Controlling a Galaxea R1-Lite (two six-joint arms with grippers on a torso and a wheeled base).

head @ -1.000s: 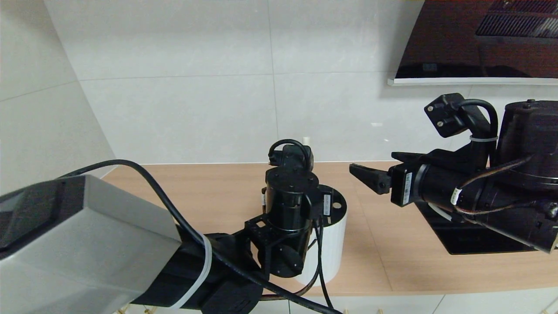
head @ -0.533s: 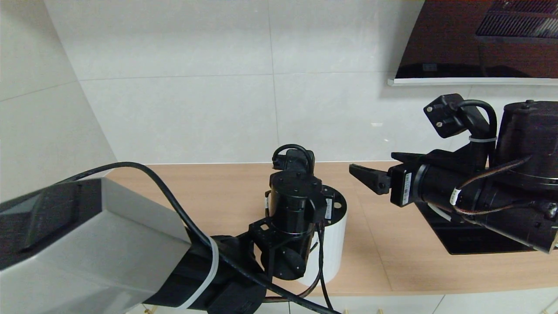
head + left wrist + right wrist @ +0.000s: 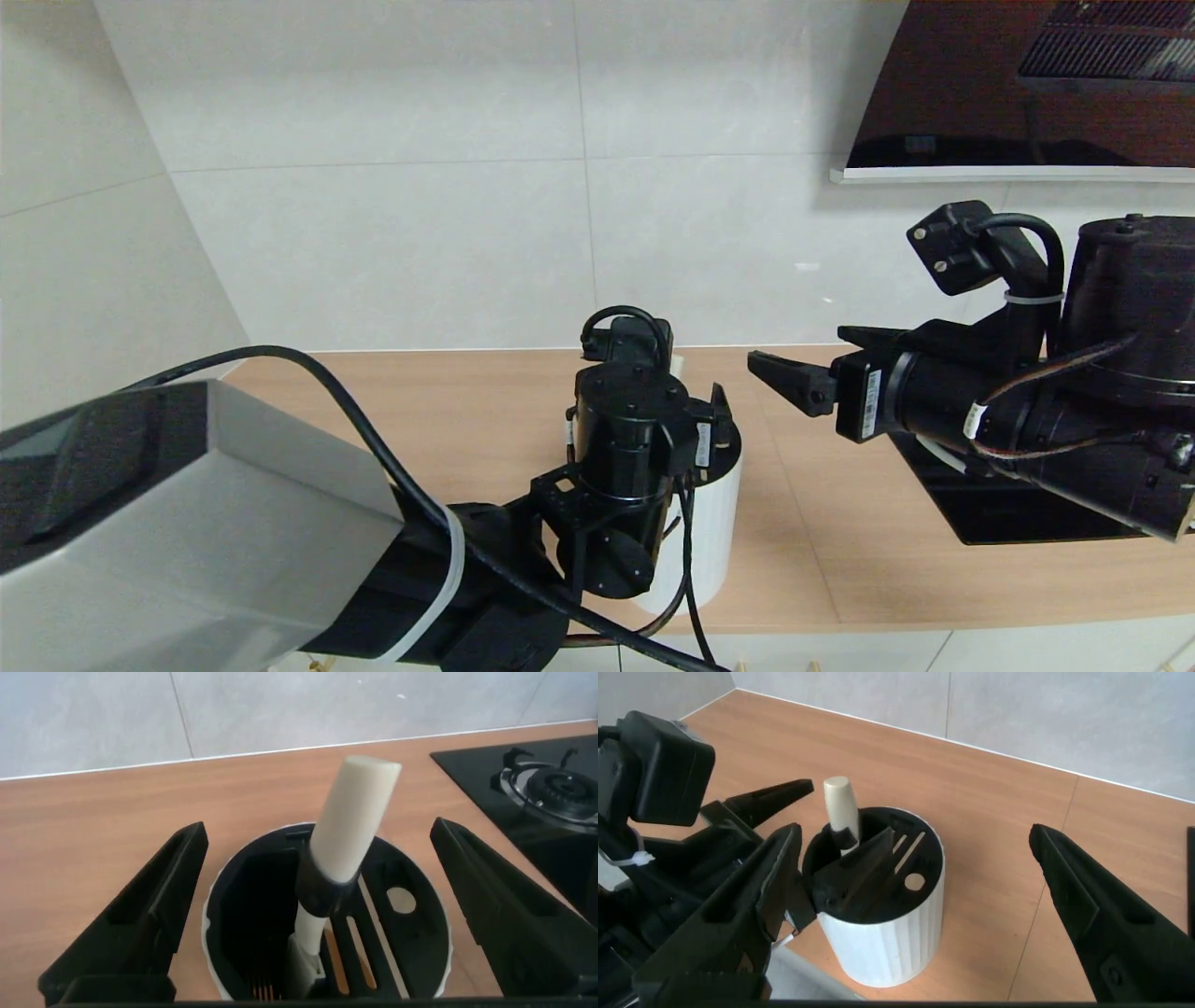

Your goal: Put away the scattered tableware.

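Holder [image 3: 887,933] stands by counter's [image 3: 448,411] near edge, cream-handled utensil [image 3: 350,812] tilted inside; left gripper [image 3: 318,835] gapes astride its rim, right gripper [image 3: 913,840] gapes too, apart at right.

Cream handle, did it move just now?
Yes. The cream handle sank from above the counter's back edge to below it, into the white holder.

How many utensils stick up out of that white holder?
1: a cream-handled utensil leaning in the white holder, between the left gripper's open fingers. Others may lie hidden inside.
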